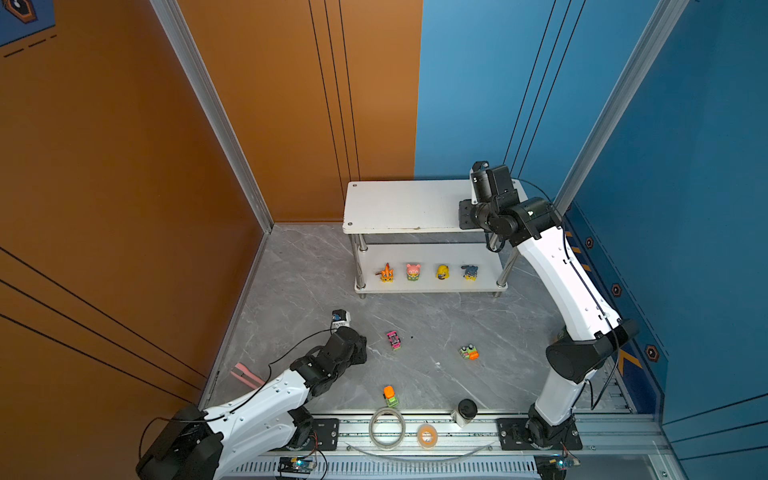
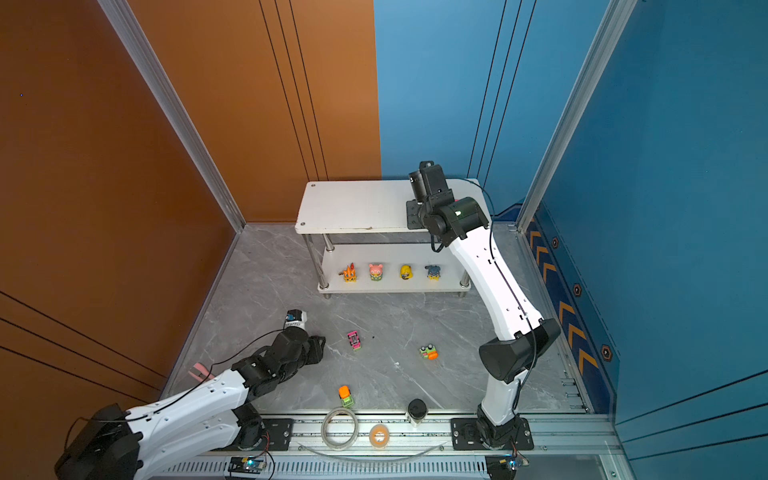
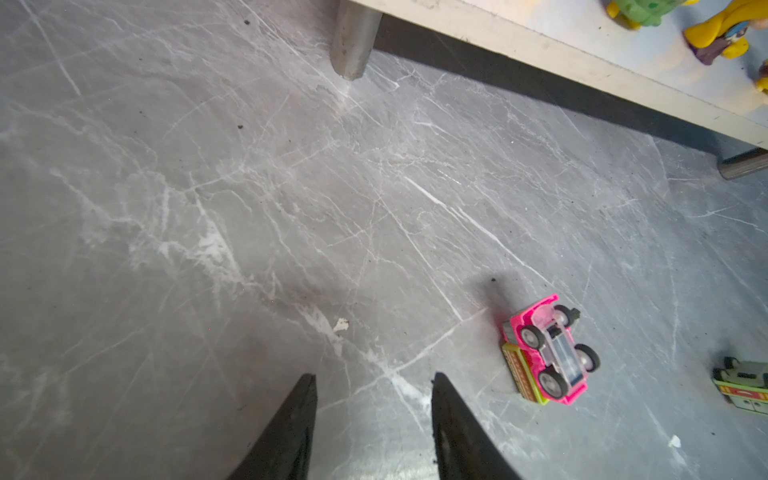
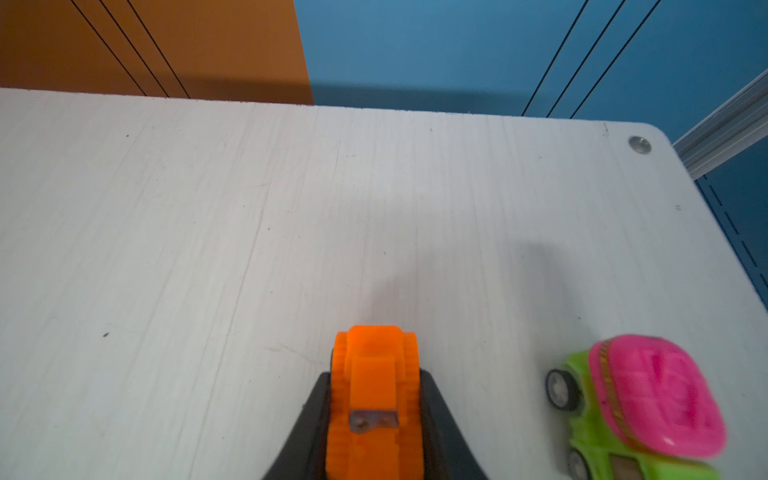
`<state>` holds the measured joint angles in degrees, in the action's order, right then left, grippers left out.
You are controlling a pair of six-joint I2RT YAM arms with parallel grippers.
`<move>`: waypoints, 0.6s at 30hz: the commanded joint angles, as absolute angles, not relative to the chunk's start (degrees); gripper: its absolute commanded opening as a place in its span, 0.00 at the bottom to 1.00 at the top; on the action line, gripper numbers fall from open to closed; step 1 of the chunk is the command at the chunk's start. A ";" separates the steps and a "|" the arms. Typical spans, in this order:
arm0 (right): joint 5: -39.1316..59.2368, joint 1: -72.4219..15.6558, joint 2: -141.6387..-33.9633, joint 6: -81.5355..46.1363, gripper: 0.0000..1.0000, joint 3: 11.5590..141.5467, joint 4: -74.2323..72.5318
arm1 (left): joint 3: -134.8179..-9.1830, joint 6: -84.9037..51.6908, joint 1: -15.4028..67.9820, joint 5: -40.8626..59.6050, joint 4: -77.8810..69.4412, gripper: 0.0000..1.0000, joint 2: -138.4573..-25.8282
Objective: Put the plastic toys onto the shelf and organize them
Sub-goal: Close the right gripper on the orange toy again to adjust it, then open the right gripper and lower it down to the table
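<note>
Toys on the floor show best in both top views: a pink car point(image 1: 393, 340) near the left gripper point(image 3: 373, 380), to its right; an orange-and-green car point(image 1: 390, 395) by the front rail; and a green-and-orange car point(image 1: 469, 352) further right. Only the left wrist view shows the left gripper's jaws spread, with bare grey floor between them. It also shows the pink car lying with its wheels toward the camera. Marks on its side strip are too blurred to read.

The shelf point(image 1: 399, 208) stands at the back. Its lower board holds 4 toys in a row: orange figurine point(image 1: 387, 273), pink figurine point(image 1: 413, 272), yellow figurine point(image 1: 443, 272), blue-grey figurine point(image 1: 470, 272).

In both top views the right arm covers the right end of the top board. Only the right wrist view shows the right gripper point(image 4: 374, 374) there, pinching an orange car point(image 4: 374, 415) from both sides. Whether the car rests on the board cannot be told. Just beside it, apart, a pink-roofed green car point(image 4: 640, 411) stands on its wheels.
</note>
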<state>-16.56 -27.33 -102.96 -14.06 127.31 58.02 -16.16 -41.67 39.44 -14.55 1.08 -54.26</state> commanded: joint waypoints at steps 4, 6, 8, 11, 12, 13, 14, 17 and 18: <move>-15.60 -26.83 -103.38 -15.21 0.40 126.65 59.15 | -15.65 -41.59 39.33 -15.52 2.01 0.47 -53.81; -15.33 -26.81 -103.40 -15.24 0.40 126.56 59.15 | -15.81 -41.55 39.30 -15.51 1.99 0.47 -53.97; -15.15 -26.81 -103.50 -15.21 0.40 126.39 59.06 | -15.88 -41.48 39.27 -15.54 2.10 0.47 -54.08; -14.95 -26.81 -103.29 -15.25 0.41 126.45 59.06 | -15.88 -41.51 39.26 -15.31 2.03 0.47 -53.99; -14.84 -26.81 -103.19 -15.32 0.42 126.45 58.99 | -15.85 -41.62 39.27 -15.31 2.06 0.47 -53.89; -14.69 -26.81 -103.09 -15.29 0.43 126.64 58.97 | -15.83 -41.53 39.27 -15.46 2.19 0.47 -53.88; -14.62 -26.81 -102.96 -15.29 0.44 126.88 58.98 | -15.98 -41.50 39.22 -15.45 2.12 0.47 -53.83; -14.63 -26.89 -102.33 -15.30 0.46 127.33 59.06 | -16.26 -41.28 39.13 -15.40 2.40 0.47 -53.86; -14.73 -26.97 -102.00 -15.30 0.47 127.39 59.11 | -16.36 -41.14 39.11 -15.41 2.37 0.47 -53.79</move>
